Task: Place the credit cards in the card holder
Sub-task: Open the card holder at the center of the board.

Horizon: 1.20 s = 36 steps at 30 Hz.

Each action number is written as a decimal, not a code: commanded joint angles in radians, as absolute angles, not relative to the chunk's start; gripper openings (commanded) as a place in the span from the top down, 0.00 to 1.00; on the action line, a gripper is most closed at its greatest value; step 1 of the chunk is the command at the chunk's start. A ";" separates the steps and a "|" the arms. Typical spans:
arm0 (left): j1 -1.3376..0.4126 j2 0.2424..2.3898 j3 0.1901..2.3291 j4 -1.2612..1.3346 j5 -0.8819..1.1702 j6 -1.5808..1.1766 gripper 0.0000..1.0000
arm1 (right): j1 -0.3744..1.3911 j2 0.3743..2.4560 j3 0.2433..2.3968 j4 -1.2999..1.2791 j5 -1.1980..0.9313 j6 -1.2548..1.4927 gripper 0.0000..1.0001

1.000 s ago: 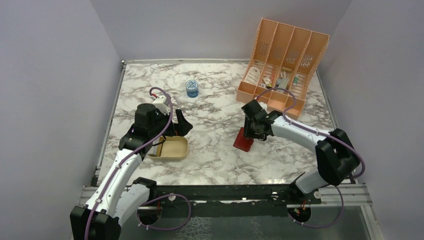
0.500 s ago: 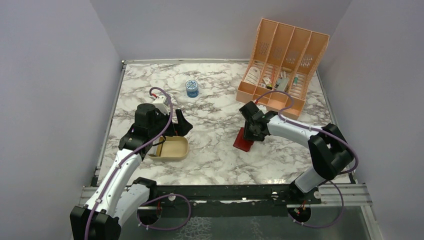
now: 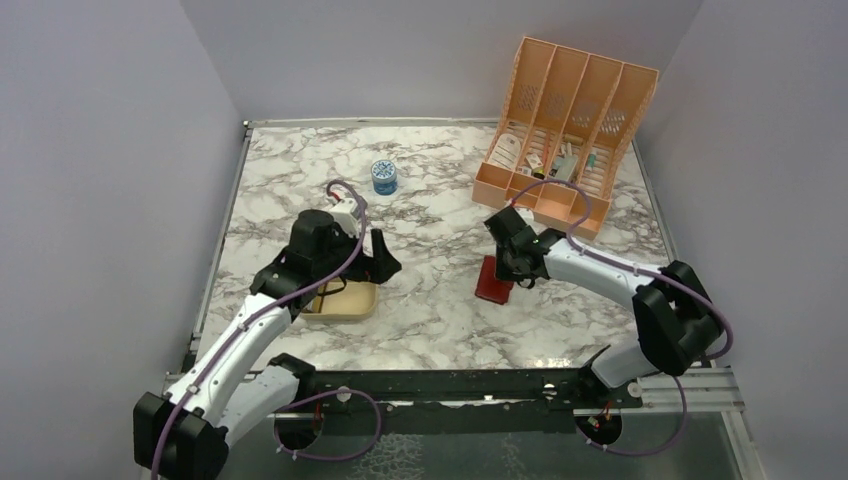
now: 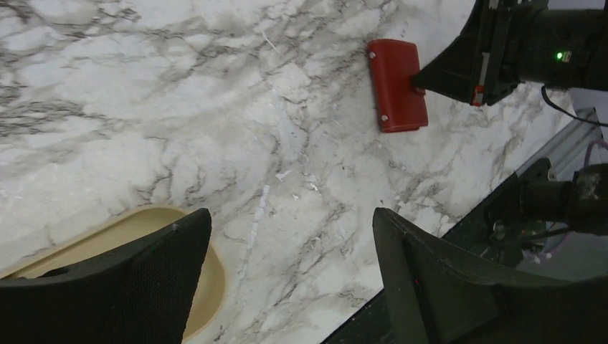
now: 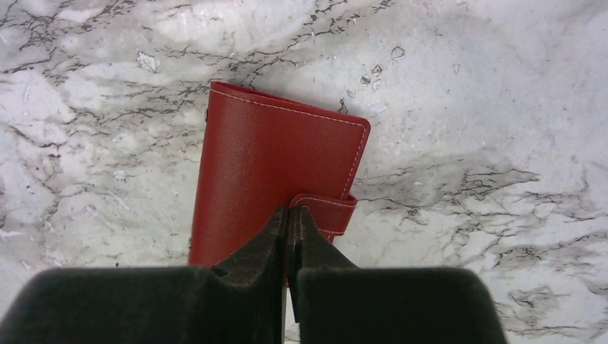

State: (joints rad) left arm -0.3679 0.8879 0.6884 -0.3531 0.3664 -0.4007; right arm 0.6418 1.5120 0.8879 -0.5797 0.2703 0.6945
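The card holder (image 3: 493, 280) (image 4: 396, 86) (image 5: 272, 172) lies closed and flat on the marble, dark red with a stitched snap tab on one long side. My right gripper (image 3: 508, 262) (image 5: 288, 211) is just above it, shut, with its fingertips meeting at the end of the snap tab. Whether they pinch the tab I cannot tell. My left gripper (image 3: 378, 262) (image 4: 290, 215) hangs open over bare marble just right of the tan tray (image 3: 350, 302) (image 4: 143, 218), holding nothing. The credit cards are hidden from every view.
A peach slotted organizer (image 3: 565, 125) with small items stands at the back right. A small blue and white jar (image 3: 384, 176) sits at the back centre. The black rail (image 3: 450, 385) marks the near table edge; grey walls close three sides.
My right gripper has closed from partly open to shut at the card holder's tab. My left arm has moved slightly right, jaws slightly narrower.
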 commanded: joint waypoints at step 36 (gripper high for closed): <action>-0.790 1.296 0.718 0.146 0.405 -0.860 0.56 | 0.650 0.948 0.617 -0.158 -0.395 0.731 0.99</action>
